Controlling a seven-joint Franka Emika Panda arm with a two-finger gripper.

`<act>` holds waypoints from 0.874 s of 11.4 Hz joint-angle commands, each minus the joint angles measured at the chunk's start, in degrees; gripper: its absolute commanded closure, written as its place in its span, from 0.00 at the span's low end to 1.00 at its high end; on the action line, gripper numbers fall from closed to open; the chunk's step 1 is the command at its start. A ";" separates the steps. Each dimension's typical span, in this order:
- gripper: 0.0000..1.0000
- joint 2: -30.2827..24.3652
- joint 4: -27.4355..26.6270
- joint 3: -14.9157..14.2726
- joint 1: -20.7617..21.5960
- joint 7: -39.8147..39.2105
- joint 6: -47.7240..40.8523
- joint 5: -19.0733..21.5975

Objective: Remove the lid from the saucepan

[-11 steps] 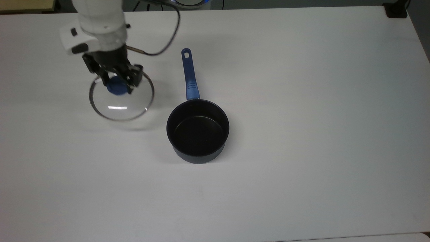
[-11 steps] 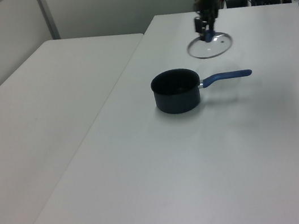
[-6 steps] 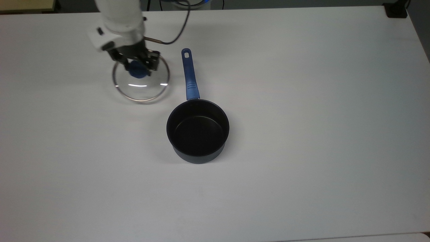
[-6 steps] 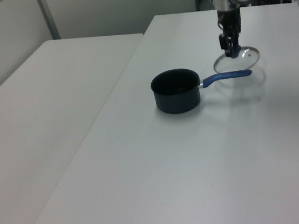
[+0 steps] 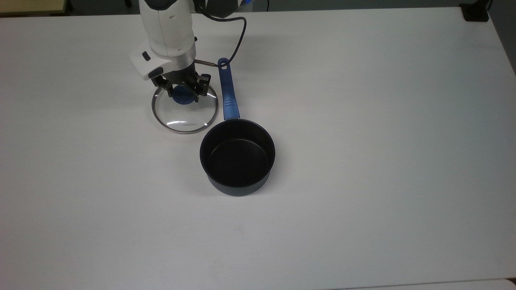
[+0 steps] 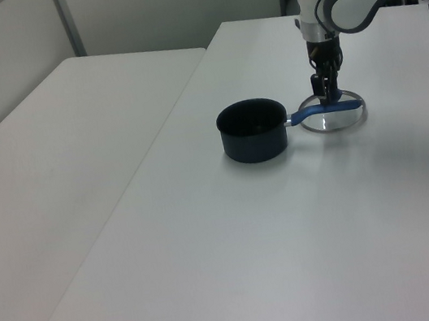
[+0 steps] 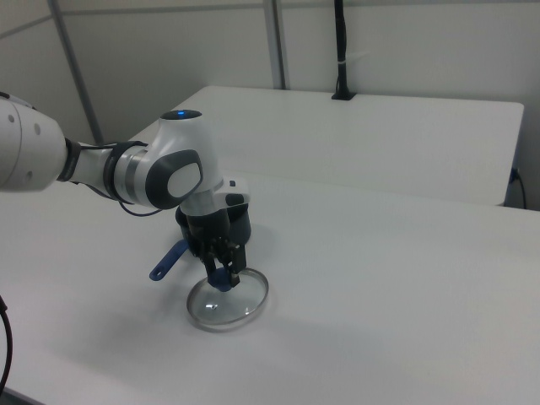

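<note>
Gripper: gripper [image 5: 184, 93] points straight down with both fingers clamped on the blue knob [image 5: 183, 96] at the centre of the lid; it also shows in the left view [image 6: 328, 94] and the right view [image 7: 224, 277].
Lid: lid [image 5: 185, 119] is off the pot, its metal rim low over or on the table, just to the top view's left of the saucepan's handle; whether it rests on the surface I cannot tell. In the right view it lies nearly flat below the gripper [image 7: 228, 304].
Change: a second ago the lid hung well to the top view's left of the handle; half a second ago it was nearer; now its rim is right beside the handle and close to the pot's rim.
Saucepan: saucepan [image 5: 237, 157] stands open and upright at mid-table, unmoved across the frames, its dark inside bare.
Handle: blue handle [image 5: 227, 90] runs toward the top view's far edge, the hole at its end next to the arm's wrist.
Arm: white arm [image 5: 167, 28] reaches in from the top view's far edge, a black cable [image 5: 238, 38] looping off it.
Table: white table [image 5: 363, 161] carries both things.
</note>
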 commanded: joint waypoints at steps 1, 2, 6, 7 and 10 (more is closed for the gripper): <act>0.01 0.88 -0.13 -0.27 -0.42 0.45 0.20 -1.05; 0.00 0.53 0.57 -0.36 -0.42 0.45 -1.29 -1.05; 0.00 -2.63 9.24 -0.89 -1.47 0.10 -14.09 -0.87; 0.00 -3.33 12.84 -0.63 -0.78 0.19 -17.97 -0.87; 0.00 -5.61 19.71 -0.88 7.21 0.98 -26.24 -0.96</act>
